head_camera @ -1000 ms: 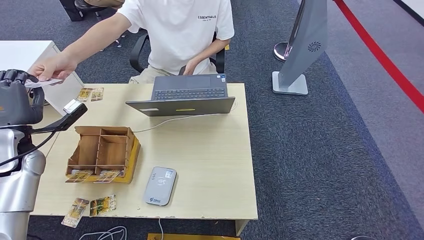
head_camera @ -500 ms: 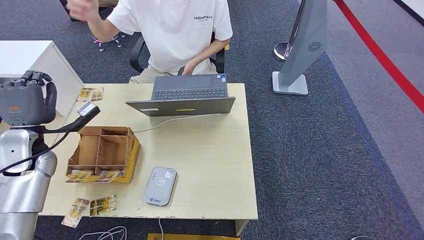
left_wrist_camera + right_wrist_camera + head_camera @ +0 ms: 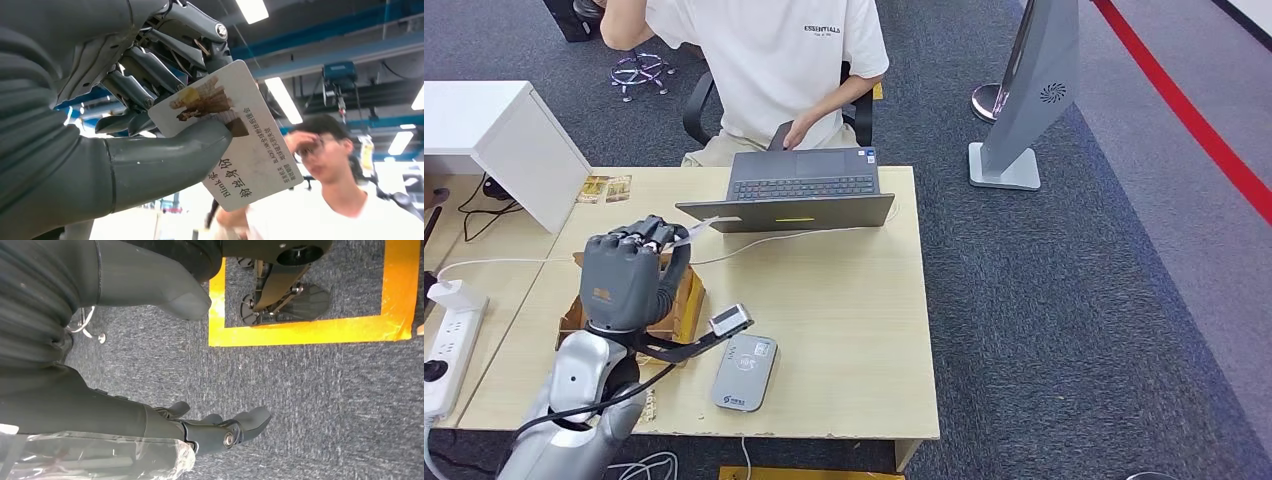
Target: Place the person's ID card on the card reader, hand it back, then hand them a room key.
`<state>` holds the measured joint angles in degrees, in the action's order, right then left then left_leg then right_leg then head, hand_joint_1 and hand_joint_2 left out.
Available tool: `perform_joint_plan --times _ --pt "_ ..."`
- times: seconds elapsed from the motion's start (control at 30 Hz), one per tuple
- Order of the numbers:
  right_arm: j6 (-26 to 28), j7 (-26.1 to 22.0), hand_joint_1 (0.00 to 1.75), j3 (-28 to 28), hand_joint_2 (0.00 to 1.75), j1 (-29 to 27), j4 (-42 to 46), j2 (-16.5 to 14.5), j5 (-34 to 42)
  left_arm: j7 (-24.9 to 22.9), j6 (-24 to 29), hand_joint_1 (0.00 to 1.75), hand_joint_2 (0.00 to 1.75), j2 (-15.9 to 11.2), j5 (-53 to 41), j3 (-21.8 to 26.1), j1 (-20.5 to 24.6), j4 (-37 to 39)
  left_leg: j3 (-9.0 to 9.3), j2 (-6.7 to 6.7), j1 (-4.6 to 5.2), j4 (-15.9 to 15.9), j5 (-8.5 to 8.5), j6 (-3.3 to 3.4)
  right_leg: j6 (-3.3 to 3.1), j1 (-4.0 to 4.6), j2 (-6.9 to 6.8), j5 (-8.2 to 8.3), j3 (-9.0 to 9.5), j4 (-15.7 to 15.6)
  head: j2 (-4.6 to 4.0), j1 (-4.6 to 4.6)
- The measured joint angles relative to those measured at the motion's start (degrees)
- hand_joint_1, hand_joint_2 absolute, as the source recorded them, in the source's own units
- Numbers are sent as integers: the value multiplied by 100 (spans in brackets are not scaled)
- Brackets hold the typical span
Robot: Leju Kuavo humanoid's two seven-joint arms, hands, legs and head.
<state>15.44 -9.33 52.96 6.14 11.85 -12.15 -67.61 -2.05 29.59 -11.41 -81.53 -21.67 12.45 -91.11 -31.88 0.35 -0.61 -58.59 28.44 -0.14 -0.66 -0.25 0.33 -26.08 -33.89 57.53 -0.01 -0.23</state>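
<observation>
My left hand (image 3: 629,275) is raised over the wooden compartment box (image 3: 679,315) and pinches a white ID card (image 3: 692,231) between its thumb and fingers. The left wrist view shows the ID card (image 3: 245,155) up close, printed with a picture and text, the thumb (image 3: 165,160) pressed on its face. The grey card reader (image 3: 744,372) lies flat near the table's front edge, to the right of my hand. My right hand (image 3: 215,432) hangs over the carpet with fingers apart and nothing in it. The person (image 3: 774,60) sits behind the laptop.
An open grey laptop (image 3: 799,195) stands at the table's far side, a white cable running from it. Two cards (image 3: 604,188) lie at the far left corner. A power strip (image 3: 446,335) lies at left. A white cabinet (image 3: 504,140) adjoins the table.
My left hand has taken the ID card from the person and swung right and down over the wooden box. The person has pulled the arm back up to the head.
</observation>
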Motion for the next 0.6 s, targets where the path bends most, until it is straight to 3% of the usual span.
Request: perform_joint_plan --times 0.23,0.6 --pt "40 16 0 21 175 -27 0 0 50 -43 253 175 175 159 235 -448 -657 25 -2 0 -2 0 0 0 1 2 -1 -1 -1 0 0 -5" --pt "-67 89 0 37 175 -26 0 21 51 -30 338 175 175 398 470 -552 -1237 421 -5 -3 -1 0 0 1 2 1 -7 -1 -1 0 0 -3"
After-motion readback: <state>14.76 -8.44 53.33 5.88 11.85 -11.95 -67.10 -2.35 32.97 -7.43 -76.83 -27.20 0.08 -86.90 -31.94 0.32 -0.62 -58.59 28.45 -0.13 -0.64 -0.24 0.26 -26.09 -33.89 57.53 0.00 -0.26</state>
